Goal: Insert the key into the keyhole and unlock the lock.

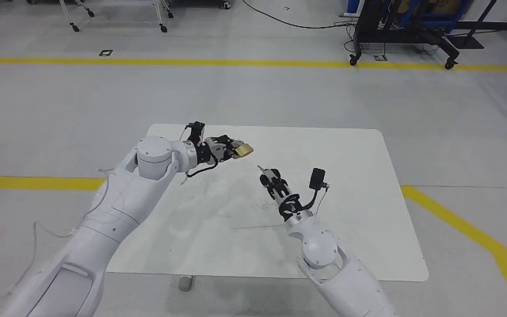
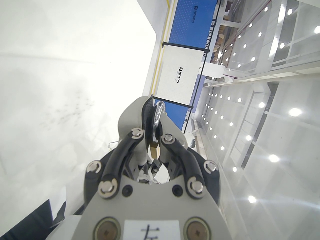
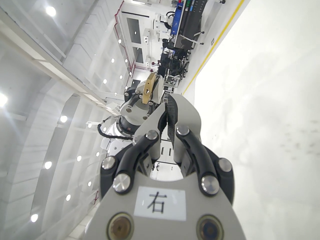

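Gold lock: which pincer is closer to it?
Left. The left pincer grips the lock; the right pincer is apart from it, nearer the robot.

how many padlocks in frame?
1. The brass padlock is clamped in the left gripper, held above the white table, pointing toward the right gripper. None seems hidden.

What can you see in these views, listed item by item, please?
Padlock: one, brass with silver shackle, held above the table's far side.
Table: one, white, in front of the robot.
Floor lines: two, yellow, on the grey floor beyond and beside the table.
Cart: one, black, far right on the floor.
Left arm: one, white, jaws shut on the padlock.
Right arm: one, white, jaws shut, above the table's middle, apart from the padlock.
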You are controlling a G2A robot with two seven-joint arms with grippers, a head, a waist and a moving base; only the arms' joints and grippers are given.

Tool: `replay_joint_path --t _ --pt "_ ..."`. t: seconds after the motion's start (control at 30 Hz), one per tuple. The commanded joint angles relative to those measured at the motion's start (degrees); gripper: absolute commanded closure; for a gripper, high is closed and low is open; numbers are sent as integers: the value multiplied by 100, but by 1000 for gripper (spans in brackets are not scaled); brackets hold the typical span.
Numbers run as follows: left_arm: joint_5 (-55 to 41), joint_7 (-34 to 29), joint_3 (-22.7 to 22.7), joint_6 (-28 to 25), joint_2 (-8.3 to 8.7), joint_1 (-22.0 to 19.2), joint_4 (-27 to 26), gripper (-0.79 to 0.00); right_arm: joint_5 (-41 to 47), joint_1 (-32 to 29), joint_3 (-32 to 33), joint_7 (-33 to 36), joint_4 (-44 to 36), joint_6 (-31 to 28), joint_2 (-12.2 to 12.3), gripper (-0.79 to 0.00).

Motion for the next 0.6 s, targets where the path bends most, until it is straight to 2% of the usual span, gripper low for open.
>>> replay_joint_path --t 0.0,0.27,0.57 --pt "64 30 -10 8 -9 13 -10 0 55 -40 -15 -53 -161 166 -17 0" --pt "179 -90 -51 106 -46 40 -13 0 109 25 -136 -55 -321 249 -97 0" --pt "287 -244 -71 113 -101 44 34 0 264 294 -221 -225 -29 318 -223 0"
